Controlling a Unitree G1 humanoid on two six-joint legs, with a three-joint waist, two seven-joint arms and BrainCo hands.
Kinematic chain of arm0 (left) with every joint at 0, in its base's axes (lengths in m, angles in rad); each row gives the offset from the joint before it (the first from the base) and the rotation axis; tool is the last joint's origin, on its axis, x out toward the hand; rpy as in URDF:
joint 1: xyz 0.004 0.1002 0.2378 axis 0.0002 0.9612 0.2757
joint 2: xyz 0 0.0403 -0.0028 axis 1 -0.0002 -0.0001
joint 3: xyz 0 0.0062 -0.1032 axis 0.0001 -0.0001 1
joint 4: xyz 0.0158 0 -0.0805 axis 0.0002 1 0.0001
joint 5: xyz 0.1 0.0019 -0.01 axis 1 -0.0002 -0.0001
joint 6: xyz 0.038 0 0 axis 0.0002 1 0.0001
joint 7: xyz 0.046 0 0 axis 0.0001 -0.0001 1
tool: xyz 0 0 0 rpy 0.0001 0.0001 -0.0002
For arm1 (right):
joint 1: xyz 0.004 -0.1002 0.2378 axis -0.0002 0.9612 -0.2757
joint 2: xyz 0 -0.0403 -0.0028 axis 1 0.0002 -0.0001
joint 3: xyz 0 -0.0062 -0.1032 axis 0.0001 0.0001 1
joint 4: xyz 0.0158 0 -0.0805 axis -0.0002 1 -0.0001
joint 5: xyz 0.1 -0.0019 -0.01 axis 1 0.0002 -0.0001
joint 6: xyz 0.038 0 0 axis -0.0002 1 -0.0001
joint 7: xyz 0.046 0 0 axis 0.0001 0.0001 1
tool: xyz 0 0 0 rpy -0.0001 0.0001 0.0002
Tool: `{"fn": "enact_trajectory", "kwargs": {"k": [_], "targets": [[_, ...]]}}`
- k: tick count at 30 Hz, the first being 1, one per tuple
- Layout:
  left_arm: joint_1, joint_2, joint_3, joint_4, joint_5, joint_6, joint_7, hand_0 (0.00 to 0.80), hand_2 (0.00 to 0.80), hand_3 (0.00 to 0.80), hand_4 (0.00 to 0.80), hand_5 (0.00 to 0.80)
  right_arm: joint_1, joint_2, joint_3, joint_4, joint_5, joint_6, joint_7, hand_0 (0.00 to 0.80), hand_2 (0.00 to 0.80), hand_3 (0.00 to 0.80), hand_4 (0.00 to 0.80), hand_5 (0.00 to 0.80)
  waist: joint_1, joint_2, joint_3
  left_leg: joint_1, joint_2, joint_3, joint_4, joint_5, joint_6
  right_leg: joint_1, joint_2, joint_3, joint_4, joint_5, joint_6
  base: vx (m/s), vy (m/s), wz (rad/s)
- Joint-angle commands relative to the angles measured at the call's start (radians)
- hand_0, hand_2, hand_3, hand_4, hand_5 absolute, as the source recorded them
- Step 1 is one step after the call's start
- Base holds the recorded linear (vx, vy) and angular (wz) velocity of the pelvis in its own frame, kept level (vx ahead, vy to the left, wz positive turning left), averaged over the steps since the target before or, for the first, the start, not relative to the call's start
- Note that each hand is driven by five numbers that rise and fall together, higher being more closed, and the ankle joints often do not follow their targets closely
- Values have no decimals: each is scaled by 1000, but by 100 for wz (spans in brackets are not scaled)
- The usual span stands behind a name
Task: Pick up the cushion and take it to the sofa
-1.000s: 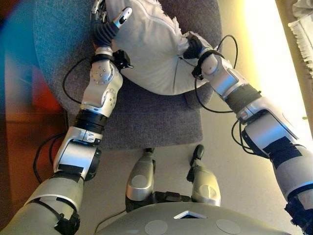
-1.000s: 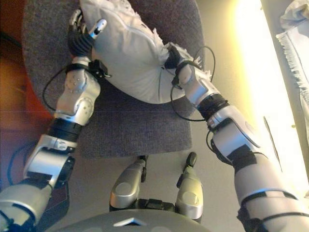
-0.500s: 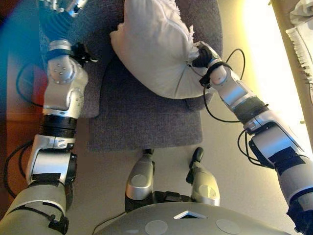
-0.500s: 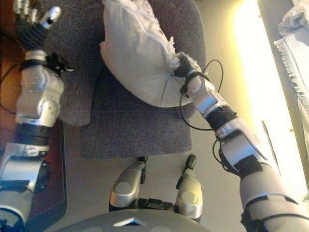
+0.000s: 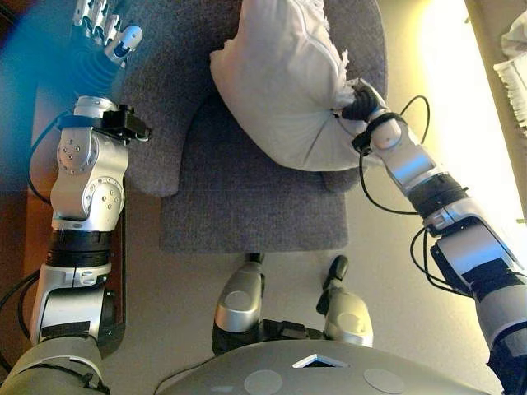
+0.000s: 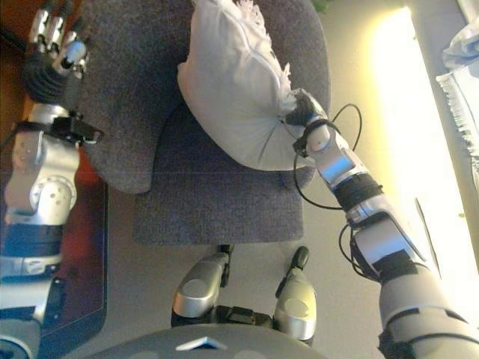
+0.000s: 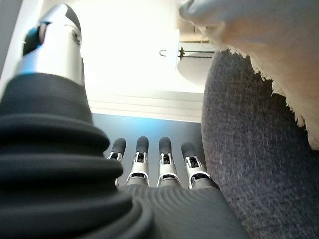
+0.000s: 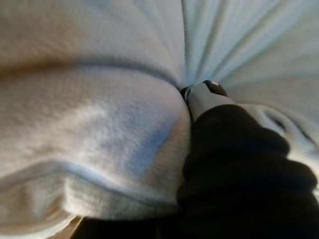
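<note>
We see our right hand [image 5: 360, 103] pinching the white fringed fabric cushion [image 5: 284, 78] on the grey upholstered armchair [image 5: 247, 206], while our left hand [image 5: 103, 33] reaches out with straight fingers, empty.

We see a white cushion [image 5: 284, 78] with a fringed edge on a dark grey armchair [image 5: 247, 197] with woven texture.

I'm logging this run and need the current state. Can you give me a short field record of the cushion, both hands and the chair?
cushion: white cushion, tilted up over the grey chair
right hand: right hand pinching the cushion's edge, fabric bunched round it
left hand: left hand off the cushion, fingers straight, holding nothing, beside the chair's left side
task state: cushion held by one hand only, not yet at a sofa
</note>
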Motion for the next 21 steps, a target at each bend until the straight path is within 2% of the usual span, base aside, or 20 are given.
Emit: {"fn": "enact_trajectory", "kwargs": {"k": [1, 7, 11, 21], "targets": [[58, -20, 41, -78, -54, -26, -50, 0, 0, 0, 0, 0, 15, -79, -26, -98, 29, -20, 62, 800, 800, 800, 800, 800, 20, -17, -81, -40, -17, 46, 139, -105, 7, -1, -47, -51, 90, -95, 2, 40, -31, 2], [106, -55, 17, -97, -84, -26, -79, 0, 0, 0, 0, 0, -7, -141, -43, -137, 75, 4, 145, 800, 800, 800, 800, 800, 29, -49, -90, -24, -4, 43, 131, -100, 6, 13, -38, -62, 90, -96, 6, 42, -46, 4], [159, -91, -13, -117, -77, -30, -118, 0, 0, 0, 0, 0, -12, -179, -62, -176, 45, 19, 182, 800, 800, 800, 800, 800, 36, -72, -105, -5, 5, 40, 128, -101, 7, 31, -31, -65, 91, -98, 8, 84, -50, 5], [229, -126, -46, -107, -74, -22, -92, 0, 0, 0, 0, 0, -92, -262, -43, -168, 8, 84, 305, 800, 800, 800, 800, 800, 58, -125, -153, 53, 23, 48, 96, -94, 9, 86, -11, -70, 71, -101, 5, 72, -14, 2]]}}
